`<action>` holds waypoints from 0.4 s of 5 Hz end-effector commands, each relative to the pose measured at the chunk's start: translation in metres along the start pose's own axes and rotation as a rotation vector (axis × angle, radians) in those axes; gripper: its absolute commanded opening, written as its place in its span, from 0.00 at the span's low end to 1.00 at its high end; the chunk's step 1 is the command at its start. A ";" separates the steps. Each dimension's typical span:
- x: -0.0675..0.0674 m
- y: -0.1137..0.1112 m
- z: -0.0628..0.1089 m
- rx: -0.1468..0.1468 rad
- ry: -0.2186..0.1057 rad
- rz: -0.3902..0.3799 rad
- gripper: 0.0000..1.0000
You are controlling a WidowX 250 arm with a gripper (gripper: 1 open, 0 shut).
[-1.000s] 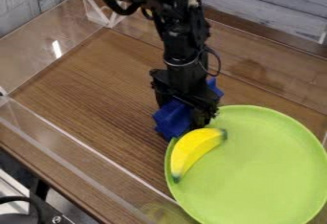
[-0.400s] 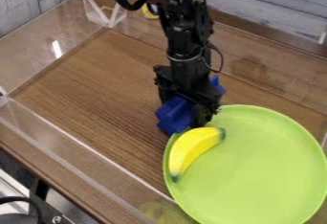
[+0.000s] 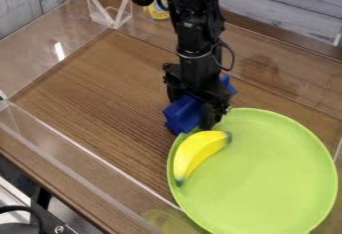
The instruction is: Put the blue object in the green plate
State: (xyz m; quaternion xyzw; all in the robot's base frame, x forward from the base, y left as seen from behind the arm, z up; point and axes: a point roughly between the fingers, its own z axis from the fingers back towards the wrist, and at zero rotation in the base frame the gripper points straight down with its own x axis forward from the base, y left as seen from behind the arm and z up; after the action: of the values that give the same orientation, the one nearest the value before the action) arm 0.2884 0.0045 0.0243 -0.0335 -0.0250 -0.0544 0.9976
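The blue object [image 3: 183,114] is held in my gripper just beyond the left rim of the green plate [image 3: 274,183]. My gripper [image 3: 201,106] points straight down onto it. The black fingers are closed on the block's right part, which they hide. The jaws look clamped, not open. The block's left end and a bit of blue behind the fingers still show.
A yellow banana [image 3: 201,151] lies on the plate's left edge, close in front of the gripper. Clear plastic walls [image 3: 54,48] fence the table at the left, back and front. A yellow-and-white object [image 3: 158,10] sits at the back behind the arm.
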 end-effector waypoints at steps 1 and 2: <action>0.012 0.008 0.013 0.017 -0.031 -0.003 0.00; 0.011 0.007 0.017 0.023 -0.026 0.001 0.00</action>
State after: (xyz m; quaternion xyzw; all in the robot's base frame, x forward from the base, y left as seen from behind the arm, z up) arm 0.2868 0.0106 0.0263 -0.0282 -0.0081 -0.0532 0.9982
